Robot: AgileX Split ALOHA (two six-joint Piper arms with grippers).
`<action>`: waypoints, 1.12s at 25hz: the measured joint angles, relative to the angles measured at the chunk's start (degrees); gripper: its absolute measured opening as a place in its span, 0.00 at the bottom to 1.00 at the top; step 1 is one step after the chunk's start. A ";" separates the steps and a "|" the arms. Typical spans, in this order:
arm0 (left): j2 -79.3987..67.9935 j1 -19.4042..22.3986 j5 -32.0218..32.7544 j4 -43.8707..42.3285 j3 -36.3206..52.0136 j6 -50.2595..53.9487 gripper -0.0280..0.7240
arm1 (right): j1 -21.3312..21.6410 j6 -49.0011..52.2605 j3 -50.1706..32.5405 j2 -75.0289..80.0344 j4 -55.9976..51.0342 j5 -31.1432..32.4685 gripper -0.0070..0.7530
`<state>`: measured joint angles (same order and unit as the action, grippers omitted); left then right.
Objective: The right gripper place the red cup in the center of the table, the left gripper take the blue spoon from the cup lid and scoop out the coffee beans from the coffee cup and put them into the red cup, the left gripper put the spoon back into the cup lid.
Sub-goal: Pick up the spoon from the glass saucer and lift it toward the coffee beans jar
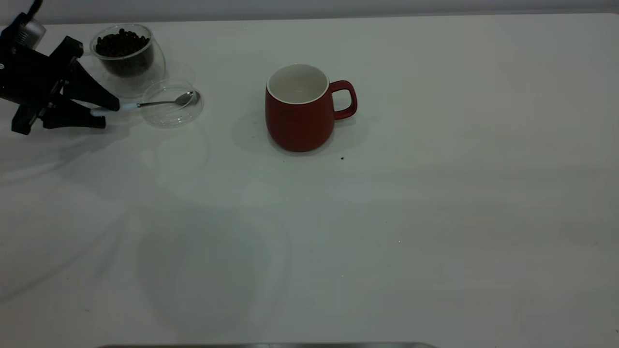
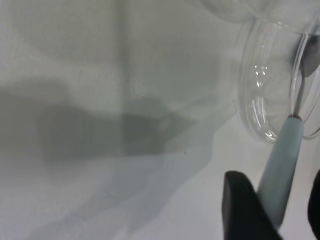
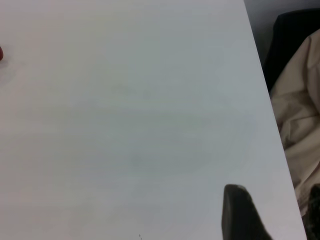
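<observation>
Left gripper [image 1: 104,112] at far left, fingers spread around the pale handle of the blue spoon [image 1: 154,103], not yet pinching. Spoon bowl resting in the cup lid [image 1: 171,104], just near of the coffee cup [image 1: 128,50] full of coffee beans [image 1: 121,43]. Red cup [image 1: 300,113] upright mid-table [image 1: 387,217]. Right gripper [image 3: 272,212] over the table's edge, jaws apart.

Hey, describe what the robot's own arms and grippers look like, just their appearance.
The left gripper is matte black, with two long wedge-shaped fingers tapering to narrow tips, set on a blocky black body. Behind it sits a silver-grey cylindrical part with a dark cable running up from it. The right gripper shows only as black finger parts at the edge of its own wrist view. No markings or labels show.
</observation>
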<state>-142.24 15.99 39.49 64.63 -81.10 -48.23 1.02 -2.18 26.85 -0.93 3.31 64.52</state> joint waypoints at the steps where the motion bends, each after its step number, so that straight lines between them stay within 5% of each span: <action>1: 0.00 0.00 0.00 0.00 0.00 0.00 0.49 | 0.00 0.00 0.00 0.00 0.00 0.00 0.47; 8: 0.00 0.00 0.80 0.86 0.00 0.00 0.31 | 0.00 0.08 0.00 0.00 0.00 0.00 0.47; 28: 6.38 1.50 10.75 -0.24 0.00 4.97 0.21 | 0.00 0.04 0.00 0.00 0.00 0.00 0.47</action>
<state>-135.86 17.49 50.23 64.39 -81.10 -43.26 1.02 -2.15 26.85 -0.93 3.31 64.52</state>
